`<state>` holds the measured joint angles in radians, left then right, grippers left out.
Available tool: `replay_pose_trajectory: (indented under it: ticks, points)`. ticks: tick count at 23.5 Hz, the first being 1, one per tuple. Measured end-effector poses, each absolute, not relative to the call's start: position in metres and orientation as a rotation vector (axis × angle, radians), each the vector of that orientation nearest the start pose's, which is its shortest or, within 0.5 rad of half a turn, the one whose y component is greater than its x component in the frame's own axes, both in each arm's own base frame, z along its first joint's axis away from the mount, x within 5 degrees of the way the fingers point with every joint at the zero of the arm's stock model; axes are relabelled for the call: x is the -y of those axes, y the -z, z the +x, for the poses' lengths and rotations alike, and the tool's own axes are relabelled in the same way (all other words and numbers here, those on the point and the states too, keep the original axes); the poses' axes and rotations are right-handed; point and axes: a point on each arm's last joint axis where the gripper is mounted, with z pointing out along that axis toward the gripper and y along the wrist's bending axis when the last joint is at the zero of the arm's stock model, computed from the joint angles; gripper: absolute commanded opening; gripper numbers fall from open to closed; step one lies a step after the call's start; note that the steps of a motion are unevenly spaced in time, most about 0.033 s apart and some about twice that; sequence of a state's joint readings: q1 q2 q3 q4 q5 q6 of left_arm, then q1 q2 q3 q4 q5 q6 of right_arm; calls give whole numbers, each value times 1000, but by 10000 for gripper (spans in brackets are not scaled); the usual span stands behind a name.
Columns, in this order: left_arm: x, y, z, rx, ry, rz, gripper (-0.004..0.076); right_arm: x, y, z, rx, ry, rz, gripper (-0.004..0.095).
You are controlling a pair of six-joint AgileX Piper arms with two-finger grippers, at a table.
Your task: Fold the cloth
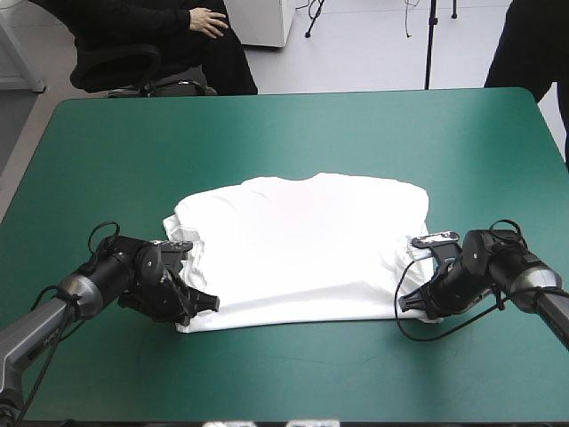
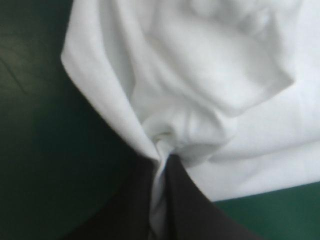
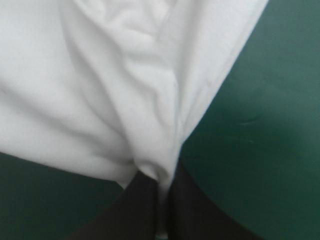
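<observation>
The white T-shirt (image 1: 302,245) lies spread flat at the table's middle, collar side toward the far edge. At its near left corner my left gripper (image 1: 197,301) rests low on the teal-green cover, shut on the T-shirt. In the left wrist view the cloth (image 2: 200,95) bunches into a pinch between the black fingers of that gripper (image 2: 161,162). My right gripper (image 1: 409,301) sits at the near right corner, also shut on the T-shirt. The right wrist view shows a fold of cloth (image 3: 125,95) drawn into the gripper (image 3: 157,180).
Bare teal-green cover (image 1: 293,374) runs between the shirt's near hem and the table's front edge, and a wide strip of cover (image 1: 293,133) lies beyond the collar.
</observation>
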<state>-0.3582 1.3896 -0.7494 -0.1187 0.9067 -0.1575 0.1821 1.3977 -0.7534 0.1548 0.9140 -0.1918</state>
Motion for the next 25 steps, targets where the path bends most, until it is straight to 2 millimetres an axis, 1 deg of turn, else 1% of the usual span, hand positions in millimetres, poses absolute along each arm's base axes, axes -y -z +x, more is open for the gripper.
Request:
replay_pose_trajectory:
  ticks: [3,4,5,6,7,9,11,17,21,25]
  points:
    - [86,-208,206,-3049,180,213,-17,-52,-211,219,-3011,-196,-441,-17]
    - [85,-216,208,-3038,154,239,-17,-53,-220,220,-3018,-203,-452,-17]
    - [85,-228,209,-3010,151,249,-17,-53,-236,223,-2989,-191,-461,-17]
    - [85,-239,210,-2979,163,251,-17,-53,-247,225,-2968,-183,-466,-17]
    - [85,-258,210,-2928,178,253,-17,-52,-265,226,-2930,-175,-474,-17]
    - [83,-282,205,-2869,198,252,-17,-53,-285,226,-2907,-176,-467,-17]
    - [81,-294,200,-2849,206,252,-17,-52,-292,224,-2912,-179,-466,-17]
    - [79,-300,193,-2855,225,231,-17,-52,-299,220,-2907,-190,-460,-17]
    - [81,-308,192,-2827,258,221,-17,-53,-314,223,-2860,-193,-453,-17]
    - [83,-321,198,-2748,288,200,-17,-54,-333,230,-2780,-194,-432,-17]
